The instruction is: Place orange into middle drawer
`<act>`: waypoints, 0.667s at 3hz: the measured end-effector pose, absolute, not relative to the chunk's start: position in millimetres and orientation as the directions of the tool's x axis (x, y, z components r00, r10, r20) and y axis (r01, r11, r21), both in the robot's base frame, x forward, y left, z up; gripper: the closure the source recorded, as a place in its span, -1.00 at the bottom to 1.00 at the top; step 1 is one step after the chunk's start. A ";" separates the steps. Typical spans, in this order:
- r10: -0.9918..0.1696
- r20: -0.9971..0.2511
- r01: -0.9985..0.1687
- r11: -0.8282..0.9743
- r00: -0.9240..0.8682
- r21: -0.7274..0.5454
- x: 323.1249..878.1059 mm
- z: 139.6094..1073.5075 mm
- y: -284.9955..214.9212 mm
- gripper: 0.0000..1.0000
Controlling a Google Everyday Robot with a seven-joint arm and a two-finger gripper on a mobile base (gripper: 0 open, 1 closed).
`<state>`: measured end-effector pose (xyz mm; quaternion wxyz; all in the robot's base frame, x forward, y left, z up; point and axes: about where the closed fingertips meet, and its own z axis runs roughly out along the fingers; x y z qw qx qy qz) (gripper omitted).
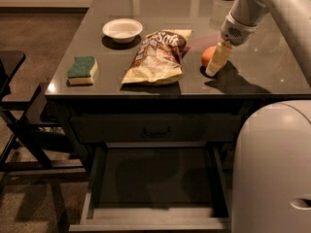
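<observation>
On the table (272, 69), left to right, lie a sponge (81, 69), chip bag (156, 57) and orange (207, 55). A bowl (122, 29) sits behind the bag. The gripper (216, 62) is just right of the orange. Below, the middle drawer (155, 181) stands open.

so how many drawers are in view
2: a shut drawer under the countertop, the open middle drawer below it; lower ones may be hidden. The gripper is at the orange.
</observation>
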<state>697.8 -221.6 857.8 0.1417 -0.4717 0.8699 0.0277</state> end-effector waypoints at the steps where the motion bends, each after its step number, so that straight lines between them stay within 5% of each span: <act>1: -0.813 -0.273 -0.828 0.553 -0.515 -0.086 697.8 857.8 -221.5 -0.15; 2: -0.813 -0.273 -0.828 0.553 -0.515 -0.086 697.8 857.8 -221.5 0.31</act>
